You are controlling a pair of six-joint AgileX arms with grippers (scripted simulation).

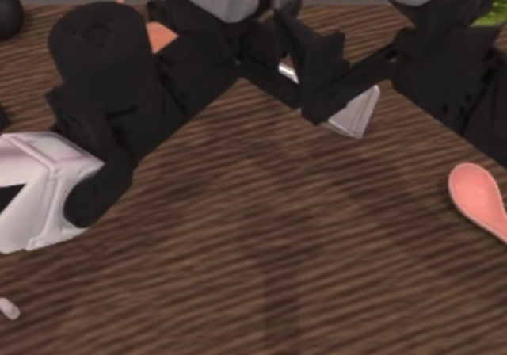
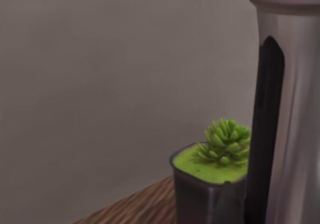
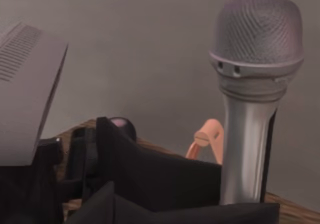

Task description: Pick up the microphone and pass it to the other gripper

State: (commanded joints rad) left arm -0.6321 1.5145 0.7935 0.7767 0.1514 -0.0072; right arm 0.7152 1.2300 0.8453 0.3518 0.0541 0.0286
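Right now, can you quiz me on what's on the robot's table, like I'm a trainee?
1. True or false: the left end effector and right end effector sit far apart, at opposite sides of the table.
2. What colour is the spoon on the table's right side? A pink, B blue, C yellow.
3. Fill in: the microphone has a round grey mesh ____.
Key: 1 false, they meet at the microphone; 2 A; 3 head.
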